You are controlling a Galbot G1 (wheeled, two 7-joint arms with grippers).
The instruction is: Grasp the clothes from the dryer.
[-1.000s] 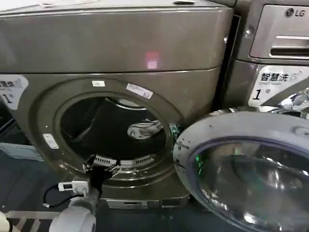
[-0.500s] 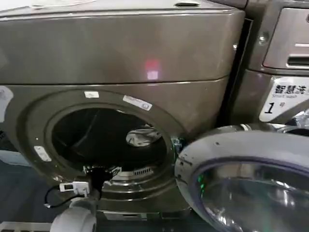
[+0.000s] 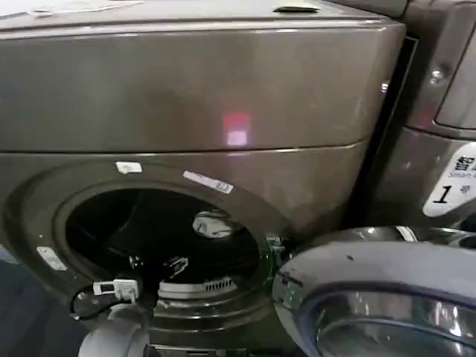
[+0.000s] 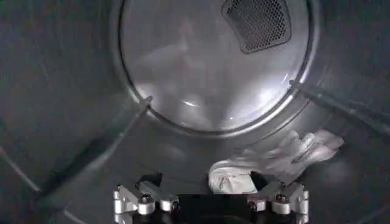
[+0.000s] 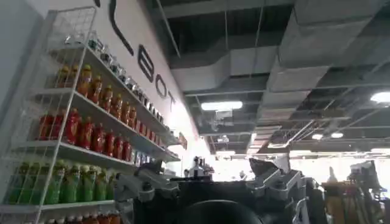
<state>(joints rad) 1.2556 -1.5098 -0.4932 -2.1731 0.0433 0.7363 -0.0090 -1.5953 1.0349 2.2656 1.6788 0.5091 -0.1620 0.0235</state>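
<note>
The clothes (image 4: 277, 159), a pale crumpled bundle, sit low in the dryer (image 3: 186, 89) drum, around 4 o'clock from the back wall. The left hand (image 4: 210, 198) is inside the drum right in front of them, fingers (image 4: 131, 199) spread wide, holding nothing. The door (image 3: 379, 297) hangs open at 4 o'clock. The right hand (image 5: 210, 189) points at a bottle shelf (image 5: 79, 140); can't tell its grip.

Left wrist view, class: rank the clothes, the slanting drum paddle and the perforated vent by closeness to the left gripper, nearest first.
1. The clothes: just ahead of the left gripper, on the drum floor.
2. The drum paddle: along the side wall, deeper in.
3. The perforated vent: on the back wall, farthest.
</note>
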